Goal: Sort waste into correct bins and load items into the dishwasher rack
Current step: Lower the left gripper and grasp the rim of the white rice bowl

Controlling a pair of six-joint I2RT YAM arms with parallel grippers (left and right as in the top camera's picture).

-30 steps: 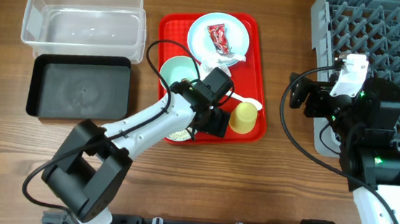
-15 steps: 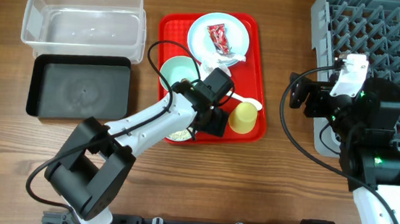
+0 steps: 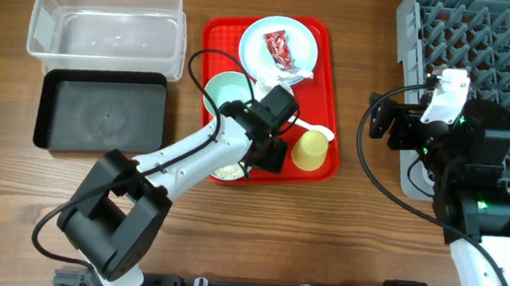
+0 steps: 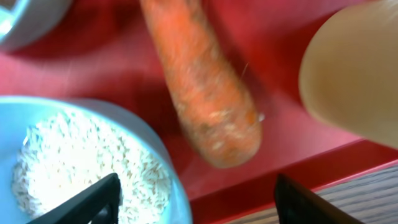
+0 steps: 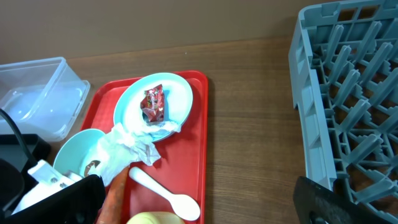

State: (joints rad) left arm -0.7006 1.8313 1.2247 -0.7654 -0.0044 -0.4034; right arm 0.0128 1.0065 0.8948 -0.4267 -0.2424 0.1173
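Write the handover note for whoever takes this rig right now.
Left gripper open, low over the carrot on the red tray. Right gripper open, empty, beside the rack. Wrapper on the plate, tissue at its edge, rice in the blue bowl; cup, spoon, mint bowl also on the tray. Clear tub, black tray, visible rack empty. Done: nothing. Left: all sorting and loading.

Overhead straight down; wrists sharing red tray
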